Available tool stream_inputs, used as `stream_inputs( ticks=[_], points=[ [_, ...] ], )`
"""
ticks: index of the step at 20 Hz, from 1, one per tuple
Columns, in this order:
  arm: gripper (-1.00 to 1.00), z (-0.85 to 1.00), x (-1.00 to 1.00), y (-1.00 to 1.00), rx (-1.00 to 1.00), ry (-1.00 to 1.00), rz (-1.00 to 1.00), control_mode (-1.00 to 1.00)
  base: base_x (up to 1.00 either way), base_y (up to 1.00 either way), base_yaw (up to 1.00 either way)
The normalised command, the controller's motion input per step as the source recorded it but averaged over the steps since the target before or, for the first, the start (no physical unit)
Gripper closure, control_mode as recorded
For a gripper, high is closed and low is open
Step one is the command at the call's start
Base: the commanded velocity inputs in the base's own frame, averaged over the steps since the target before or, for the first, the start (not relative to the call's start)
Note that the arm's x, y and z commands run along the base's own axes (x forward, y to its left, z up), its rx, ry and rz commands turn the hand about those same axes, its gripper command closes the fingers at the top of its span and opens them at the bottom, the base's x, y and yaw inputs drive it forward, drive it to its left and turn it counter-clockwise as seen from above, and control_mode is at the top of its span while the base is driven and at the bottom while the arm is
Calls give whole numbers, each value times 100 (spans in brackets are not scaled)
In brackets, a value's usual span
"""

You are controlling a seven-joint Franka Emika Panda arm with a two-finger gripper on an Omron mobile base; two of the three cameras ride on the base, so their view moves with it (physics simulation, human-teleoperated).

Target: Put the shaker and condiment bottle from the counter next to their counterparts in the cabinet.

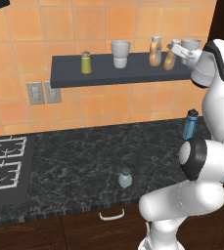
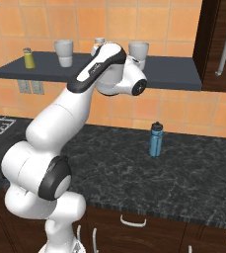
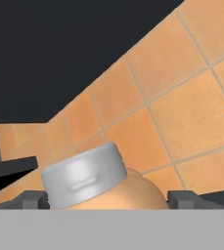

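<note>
Standing wide apart, the jaws of the gripper (image 3: 106,197) straddle the condiment bottle (image 3: 101,188) up on the cabinet (image 1: 74,74). In the hand view its pale cap and amber shoulder sit between the two dark fingertips (image 3: 33,199), and each tip looks just clear of the bottle rather than pressed on it, though the margin is thin and I would not swear to it.

From the left base view the bottle (image 1: 170,56) stands just beside the curvy orange bottle (image 1: 155,51), so this placement looks made. To finish it well, I would draw the hand straight back along its own line, away from the tiles, keeping the fingers spread so neither clips the cap. Any sideways swing risks knocking the slim bottle into its neighbour or into the grey cup (image 1: 190,48) close on the other side.

Further out, the shaker (image 1: 125,178) is down on the counter (image 1: 84,151), near the front edge and well apart from the blue bottle (image 1: 190,124). Its match, the yellow-green shaker (image 1: 86,62), stands near the far end of the shelf, beyond a second cup (image 1: 120,53), so roughly half the job looks left.

No brand, label or lettering can be read on any bottle, shaker or cup.
</note>
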Motion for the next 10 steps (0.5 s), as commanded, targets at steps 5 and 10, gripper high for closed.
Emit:
stream_inputs(
  ticks=[5,10],
  points=[
    [-100,-1,0,-4,0,0,0,-100,0,0,0],
    [-100,0,0,0,0,0,0,-100,0,0,0]
  ],
)
